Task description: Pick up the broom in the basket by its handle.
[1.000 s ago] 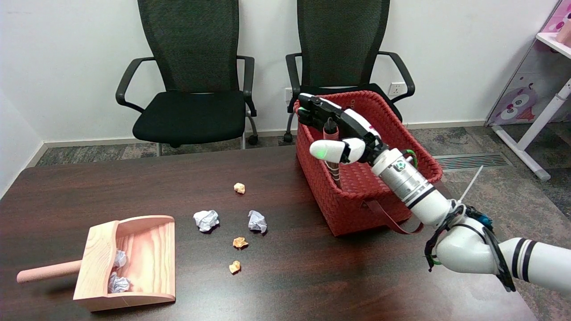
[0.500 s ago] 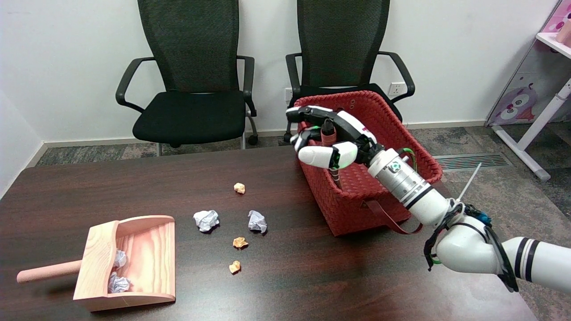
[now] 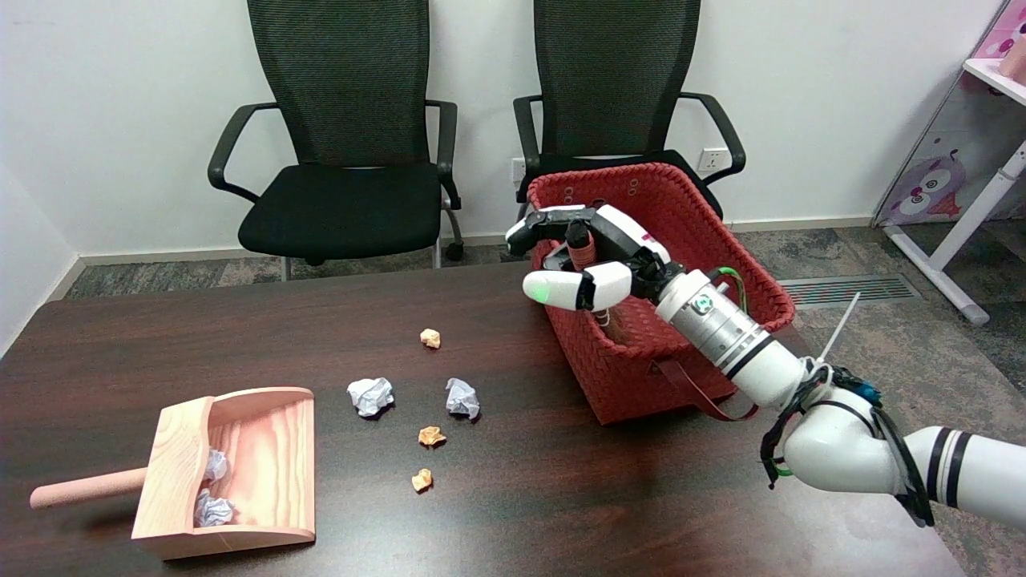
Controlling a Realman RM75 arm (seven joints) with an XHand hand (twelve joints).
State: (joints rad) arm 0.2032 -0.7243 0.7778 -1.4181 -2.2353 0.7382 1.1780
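Note:
The red woven basket [image 3: 641,377] stands at the table's far right edge. The broom's brown handle [image 3: 579,243] sticks up at the basket's left wall; the brush end is hidden inside. My right hand [image 3: 589,256] reaches in from the lower right and holds the top of the handle. The fingers [image 3: 553,218] curl over its far side, and the thumb [image 3: 565,288], with a green light at its tip, lies across the near side. The handle leans left in that grip.
A wooden dustpan [image 3: 232,473] holding crumpled paper lies at the front left. White paper balls [image 3: 370,396] and orange scraps [image 3: 431,436] are scattered mid-table. Two black office chairs [image 3: 353,192] stand behind the table, with a white table [image 3: 994,104] at the far right.
My right hand has moved left and slightly down over the basket's left wall. Its fingers have curled around the handle's top, and the handle has tipped left with it.

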